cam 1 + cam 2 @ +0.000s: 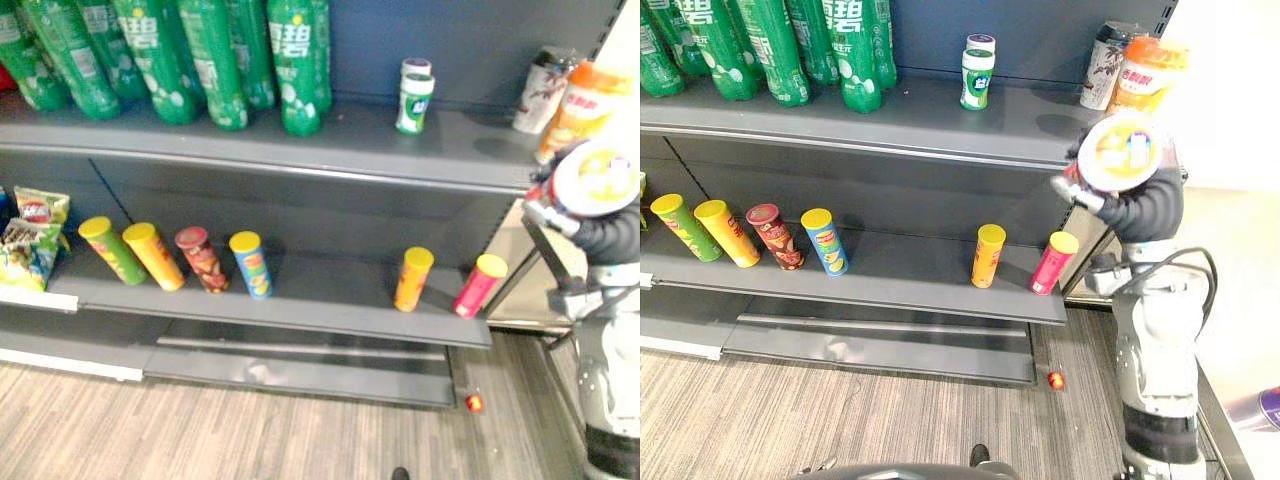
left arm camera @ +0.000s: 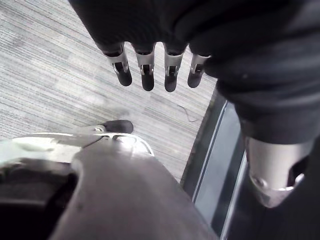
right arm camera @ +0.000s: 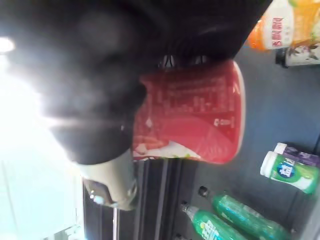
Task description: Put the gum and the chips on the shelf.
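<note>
Red tub (image 1: 1123, 152) is held in the air by the right hand (image 1: 1145, 207), fingers curled round its body, lid toward the camera, at the top shelf's (image 1: 890, 125) right end beside an orange bottle (image 1: 1148, 72); 2 gum bottles (image 1: 977, 72) stand on that shelf; 6 chip cans (image 1: 988, 255) stand on the lower shelf (image 1: 910, 285); left hand (image 2: 147, 75) hangs over the floor (image 2: 50, 75), fingers straight, slightly apart, empty.

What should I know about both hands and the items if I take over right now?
Left hand: open, hanging low over the floor.
Right hand: shut on a red canister, raised by the right end of the upper shelf.
Done: two gum bottles stand on the upper shelf, six chip cans on the lower shelf.
To do: shelve the red canister and let go.
</note>
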You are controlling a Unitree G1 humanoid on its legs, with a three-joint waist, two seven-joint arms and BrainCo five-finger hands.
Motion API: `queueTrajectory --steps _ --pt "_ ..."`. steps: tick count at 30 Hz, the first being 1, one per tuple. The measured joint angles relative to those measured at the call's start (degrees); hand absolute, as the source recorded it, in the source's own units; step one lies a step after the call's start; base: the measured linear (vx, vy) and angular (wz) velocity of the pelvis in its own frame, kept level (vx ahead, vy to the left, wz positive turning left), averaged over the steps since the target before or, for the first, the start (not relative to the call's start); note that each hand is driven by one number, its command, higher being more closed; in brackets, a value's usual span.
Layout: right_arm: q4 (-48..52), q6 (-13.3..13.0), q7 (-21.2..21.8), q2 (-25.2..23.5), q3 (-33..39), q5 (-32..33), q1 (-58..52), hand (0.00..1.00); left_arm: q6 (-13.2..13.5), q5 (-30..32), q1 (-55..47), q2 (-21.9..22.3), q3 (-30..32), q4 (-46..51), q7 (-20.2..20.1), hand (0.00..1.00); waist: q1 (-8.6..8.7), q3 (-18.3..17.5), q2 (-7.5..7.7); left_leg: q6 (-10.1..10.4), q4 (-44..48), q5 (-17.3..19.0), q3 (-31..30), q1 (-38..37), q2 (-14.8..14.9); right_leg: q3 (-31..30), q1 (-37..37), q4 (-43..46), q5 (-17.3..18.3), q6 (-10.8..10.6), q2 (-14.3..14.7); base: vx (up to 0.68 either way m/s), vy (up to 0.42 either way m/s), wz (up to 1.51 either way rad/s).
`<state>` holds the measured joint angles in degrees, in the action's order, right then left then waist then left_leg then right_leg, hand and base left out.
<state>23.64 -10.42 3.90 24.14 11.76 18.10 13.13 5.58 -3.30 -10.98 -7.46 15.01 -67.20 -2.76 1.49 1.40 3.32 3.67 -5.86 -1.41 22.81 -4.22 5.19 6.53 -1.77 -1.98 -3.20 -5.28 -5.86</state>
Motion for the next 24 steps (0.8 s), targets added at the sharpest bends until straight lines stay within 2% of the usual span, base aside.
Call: queueTrajectory --steps 4,6,12,18,24 --pt "-6.8 0.8 -0.89 2.07 -4.15 1.04 6.55 1.0 -0.66 -0.02 -0.05 0.0 -0.76 0.03 0.01 0.0 -0.24 -0.12 -0.03 -0.07 0.0 -0.09 -0.07 0.0 0.0 0.11 0.07 0.0 -0.05 0.01 -0.01 0.0 -0.001 0.01" --pt "-11.23 2.36 -1.28 2.81 -6.48 2.09 10.65 1.0 -0.85 -0.13 -0.13 0.0 -1.26 0.02 0.02 0.0 -0.41 -0.12 -0.04 -0.09 0.0 -0.13 -0.09 0.0 0.01 0.15 0.1 0.0 -0.06 0.01 -0.01 0.0 0.0 0.0" --pt "-20.39 5.18 -2.43 2.98 -11.37 3.53 17.94 1.0 -1.4 -0.41 -0.05 -0.04 -1.8 0.06 0.07 0.0 -1.2 -0.14 -0.05 -0.07 0.0 -0.32 -0.12 0.0 0.08 0.24 0.21 -0.22 -0.41 0.28 0.06 0.0 0.0 0.0" --pt "-29.48 9.06 -3.34 3.0 -15.97 7.0 25.83 1.0 -2.82 -0.97 0.02 -0.04 -1.84 0.19 0.07 0.0 -1.81 -0.13 -0.06 -0.07 0.0 -0.5 -0.24 0.02 0.23 0.4 0.66 -1.04 -0.92 0.45 0.28 0.0 0.0 0.0" --pt "-34.34 10.66 -3.8 3.0 -18.57 8.97 31.01 1.0 -3.37 -1.0 0.48 -0.41 -3.26 0.22 0.06 0.0 -2.43 -0.09 -0.08 -0.05 0.0 -0.57 -0.2 0.01 0.32 0.36 0.66 -1.06 -0.93 0.47 0.39 0.0 0.0 0.0"
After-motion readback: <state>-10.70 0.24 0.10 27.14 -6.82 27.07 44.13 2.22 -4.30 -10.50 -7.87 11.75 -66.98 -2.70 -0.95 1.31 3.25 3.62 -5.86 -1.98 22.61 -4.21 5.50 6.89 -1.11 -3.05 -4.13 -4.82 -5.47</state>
